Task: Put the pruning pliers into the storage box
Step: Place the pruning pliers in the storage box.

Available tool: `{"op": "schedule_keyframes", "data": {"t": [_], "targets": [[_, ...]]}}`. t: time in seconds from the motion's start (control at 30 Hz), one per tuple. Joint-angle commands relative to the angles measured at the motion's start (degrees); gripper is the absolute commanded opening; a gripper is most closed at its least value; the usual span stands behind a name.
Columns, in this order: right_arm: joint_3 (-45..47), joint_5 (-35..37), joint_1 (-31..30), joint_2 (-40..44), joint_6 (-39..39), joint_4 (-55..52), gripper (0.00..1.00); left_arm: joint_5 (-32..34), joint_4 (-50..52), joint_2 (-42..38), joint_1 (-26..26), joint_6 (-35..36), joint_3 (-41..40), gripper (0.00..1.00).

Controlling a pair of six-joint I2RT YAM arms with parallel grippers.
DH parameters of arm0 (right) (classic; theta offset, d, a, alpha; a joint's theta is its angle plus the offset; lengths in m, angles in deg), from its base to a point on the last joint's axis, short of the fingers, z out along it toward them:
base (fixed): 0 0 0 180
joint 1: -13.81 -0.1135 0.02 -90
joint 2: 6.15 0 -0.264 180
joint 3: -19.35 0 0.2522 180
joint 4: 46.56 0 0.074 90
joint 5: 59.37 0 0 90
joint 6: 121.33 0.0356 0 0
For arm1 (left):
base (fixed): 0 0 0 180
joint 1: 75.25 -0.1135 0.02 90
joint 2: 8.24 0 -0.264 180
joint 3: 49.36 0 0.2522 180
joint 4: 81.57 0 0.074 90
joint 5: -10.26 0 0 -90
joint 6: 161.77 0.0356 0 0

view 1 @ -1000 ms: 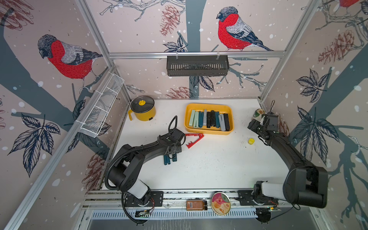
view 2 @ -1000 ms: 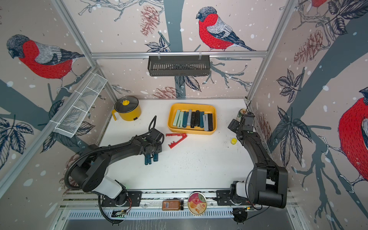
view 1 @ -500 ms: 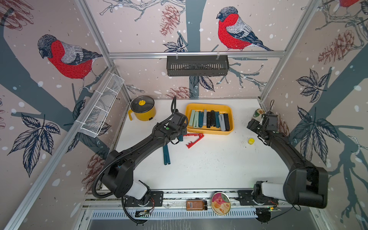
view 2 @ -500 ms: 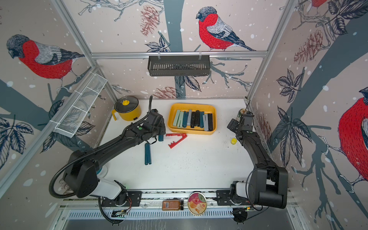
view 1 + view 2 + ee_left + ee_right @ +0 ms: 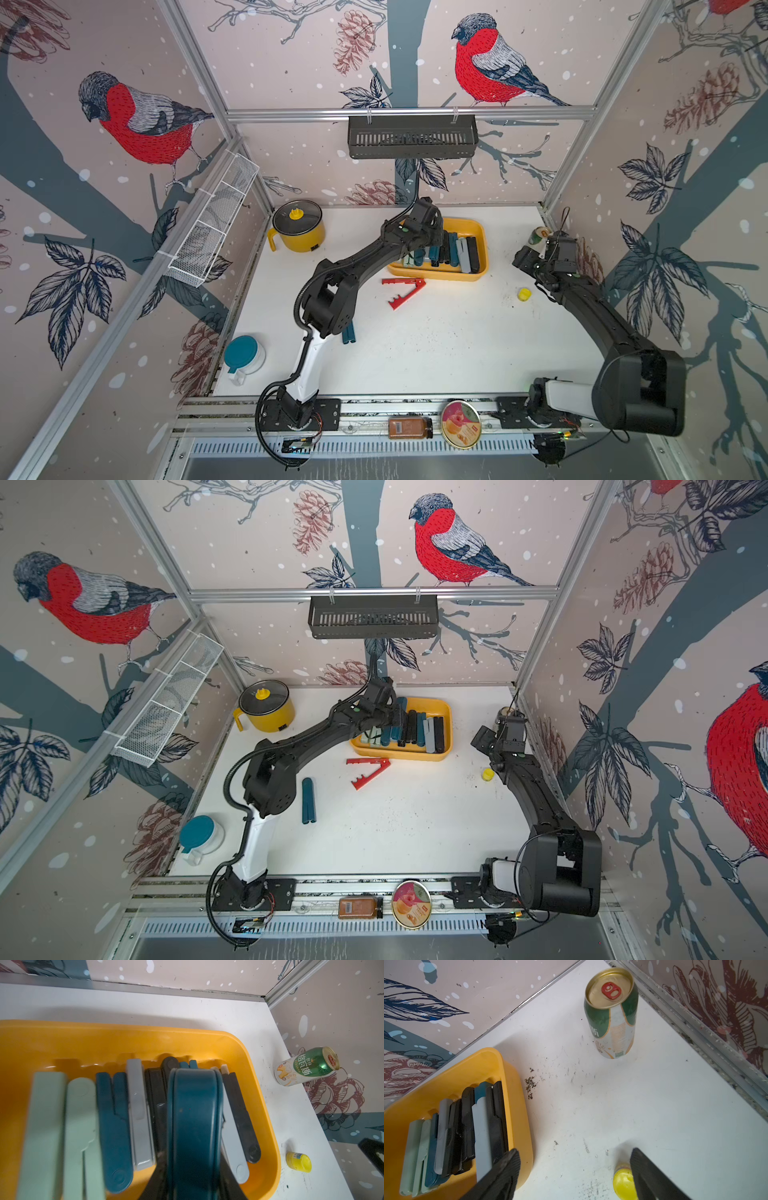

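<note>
Holding a teal pair of pliers (image 5: pixel 193 1115) lengthwise, my left gripper (image 5: pixel 192 1176) is clamped on it, with a black finger pressed to each flank. The pair hangs over the storage box (image 5: pixel 128 1043), above the row of pliers (image 5: pixel 112 1118) lying side by side on the box floor: two mint, teal, grey, black, then pale grey and black by the rounded corner. Whether the held pair touches those under it I cannot tell. A band of bare yellow floor runs between the row's ends and the box's far wall, and a strip shows beside the outermost mint one. Behind the box, white table (image 5: pixel 145 1007) runs to the metal edge at the back wall.

In a top view the red pliers (image 5: pixel 402 291) lie spread in a V just beside the box's near wall. A second teal pair (image 5: pixel 308 800) lies closed on the table by my left arm's elbow, well apart from the box.

My right gripper (image 5: pixel 575 1174) stands wide apart and holds nothing, above the table between the box's rounded end wall and the side rail. A small yellow bottle (image 5: pixel 623 1182) sits near it, partly hidden behind one finger in the wrist view. An upright can (image 5: pixel 611 1014) stands farther on, near the corner. White table lies open between the box and the can.
</note>
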Motion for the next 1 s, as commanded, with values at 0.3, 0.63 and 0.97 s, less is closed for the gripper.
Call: {"op": "schedule_keyframes", "data": {"t": [0.3, 0.63, 0.97], "targets": [[-0.2, 0.5, 0.1, -0.6, 0.2, 1.0, 0.84, -5.8, 2.3, 11.9, 1.6, -4.7, 11.3, 0.06], [0.0, 0.6, 0.0, -0.8, 0.0, 1.2, 0.84, -6.1, 2.3, 14.4, 2.1, -6.1, 11.4, 0.09], [0.5, 0.5, 0.2, -0.6, 0.0, 1.4, 0.84, -6.4, 2.0, 15.4, 2.2, -7.7, 11.4, 0.16]]}}
